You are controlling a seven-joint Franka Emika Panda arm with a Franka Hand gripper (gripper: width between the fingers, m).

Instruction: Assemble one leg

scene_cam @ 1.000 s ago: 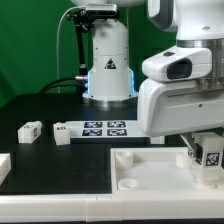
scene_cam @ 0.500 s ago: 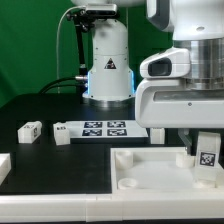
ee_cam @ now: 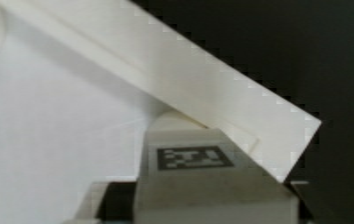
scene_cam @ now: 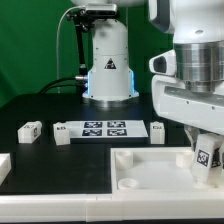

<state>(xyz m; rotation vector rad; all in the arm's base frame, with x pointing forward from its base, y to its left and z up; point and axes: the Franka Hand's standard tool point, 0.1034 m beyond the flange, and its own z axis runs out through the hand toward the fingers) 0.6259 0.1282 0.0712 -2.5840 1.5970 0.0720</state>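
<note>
My gripper is shut on the leg, a small white block with a black-and-white marker. It holds the leg upright at the large white panel's corner on the exterior view's right; I cannot tell whether they touch. In the wrist view the leg sits between my gripper's dark fingers, its far end against the panel's raised rim near a corner.
Three more white legs lie on the black table behind the panel. The marker board lies among them. Another white part is at the left edge. The robot base stands behind.
The arm's wrist has turned and shifted toward the exterior view's right, uncovering the leg behind it. The held leg has turned in place at the panel's corner.
</note>
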